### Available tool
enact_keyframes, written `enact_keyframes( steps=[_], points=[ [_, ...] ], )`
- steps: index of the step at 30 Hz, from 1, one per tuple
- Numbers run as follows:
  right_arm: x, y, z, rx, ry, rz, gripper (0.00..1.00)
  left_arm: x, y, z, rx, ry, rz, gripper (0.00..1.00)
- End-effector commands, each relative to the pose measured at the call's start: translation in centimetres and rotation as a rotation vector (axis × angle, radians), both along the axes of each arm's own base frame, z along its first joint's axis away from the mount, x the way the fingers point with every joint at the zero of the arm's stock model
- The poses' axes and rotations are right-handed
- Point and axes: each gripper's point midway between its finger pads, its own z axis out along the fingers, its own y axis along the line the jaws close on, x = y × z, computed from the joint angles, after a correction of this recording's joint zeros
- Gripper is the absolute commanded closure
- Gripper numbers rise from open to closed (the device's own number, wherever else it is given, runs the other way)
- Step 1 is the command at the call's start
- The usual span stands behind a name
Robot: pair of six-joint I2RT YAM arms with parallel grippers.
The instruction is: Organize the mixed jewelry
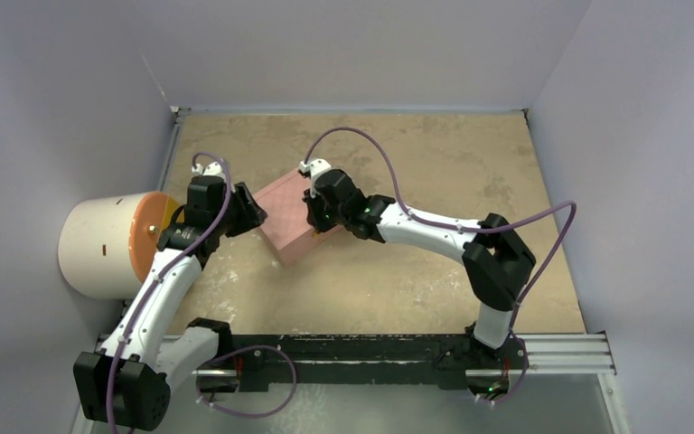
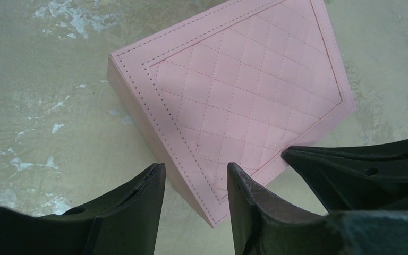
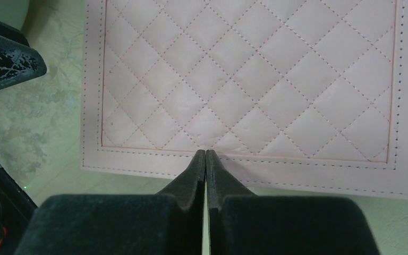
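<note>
A pink quilted box (image 1: 282,221) lies on the table with its lid down, so the mixed jewelry is hidden. My left gripper (image 1: 251,213) is open at the box's left corner. In the left wrist view that corner of the box (image 2: 244,90) sits between the left gripper's (image 2: 194,167) spread fingers, with a gap on either side. My right gripper (image 1: 313,221) is shut with nothing in it. In the right wrist view the right gripper's (image 3: 206,151) tips rest over the stitched border of the lid (image 3: 255,79).
A white cylinder with an orange face (image 1: 108,244) stands at the left wall beside my left arm. The arms' black rail (image 1: 398,353) runs along the near edge. Pale walls close in the tan table (image 1: 434,271) on three sides.
</note>
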Motion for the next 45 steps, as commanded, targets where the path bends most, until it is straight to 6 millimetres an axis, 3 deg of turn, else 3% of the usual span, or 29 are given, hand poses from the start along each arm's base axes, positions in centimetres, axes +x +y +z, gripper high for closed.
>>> enact_keyframes(
  steps=[1,12,20,23,28,37,40,42,45],
  points=[
    [-1.6,-3.5,-6.8,-0.176,0.091,-0.056,1.0,0.6,-0.7,0.7,-0.018,-0.046,-0.03,0.54],
    [-5.2,-6.9,-12.9,-0.226,0.198,-0.096,1.0,0.6,-1.7,-0.1,-0.033,-0.019,-0.063,0.54],
    [-7.2,-8.2,-15.8,-0.224,0.256,-0.112,1.0,0.8,-5.5,-0.4,-0.085,-0.002,-0.159,0.57],
    [-7.6,-8.1,-16.3,-0.214,0.269,-0.11,1.0,1.1,-7.2,0.1,-0.097,-0.008,-0.19,0.66],
    [-8.0,-7.7,-16.2,-0.194,0.269,-0.1,1.0,2.7,-8.4,1.7,-0.112,-0.031,-0.199,0.98],
    [-8.2,-7.6,-16.0,-0.173,0.264,-0.099,1.0,4.2,-10.2,5.3,-0.129,-0.073,-0.224,1.0],
    [-8.2,-7.8,-16.1,-0.174,0.263,-0.105,1.0,3.8,-10.5,3.7,-0.14,-0.045,-0.216,1.0],
    [-8.3,-8.0,-16.0,-0.174,0.261,-0.11,1.0,2.8,-10.2,0.4,-0.136,0.018,-0.198,1.0],
    [-8.4,-8.4,-16.0,-0.176,0.26,-0.121,1.0,0.0,-9.2,-6.5,-0.095,0.161,-0.144,1.0]
  ],
)
